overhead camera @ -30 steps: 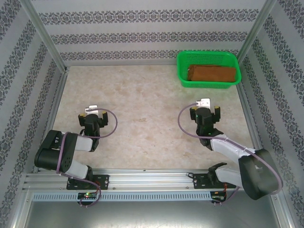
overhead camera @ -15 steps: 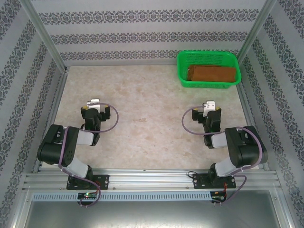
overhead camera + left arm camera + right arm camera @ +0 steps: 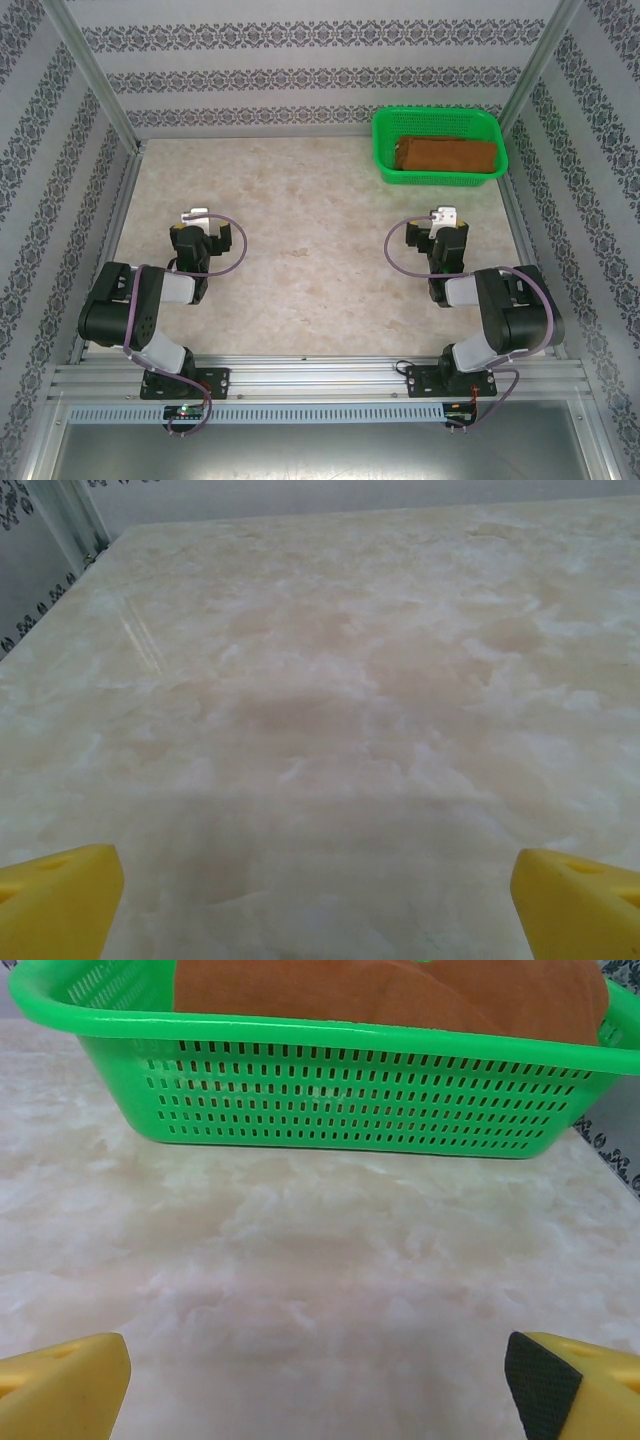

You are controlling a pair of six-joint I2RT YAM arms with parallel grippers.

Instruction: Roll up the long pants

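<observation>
Pants (image 3: 446, 155) lie as a compact bundle in the basket (image 3: 440, 178); rolling looks finished; left tool (image 3: 198, 226) and right tool (image 3: 444, 226) spread wide, empty.

A beige marbled tabletop (image 3: 320, 250) sits between walls (image 3: 320, 75) papered in grey floral stripes, with aluminium posts (image 3: 92, 75) and a front rail (image 3: 320, 378), evenly lit.

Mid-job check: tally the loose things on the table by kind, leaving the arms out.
green basket: 1
long pants, rust-brown, bundled inside the basket: 1
Total: 2
</observation>
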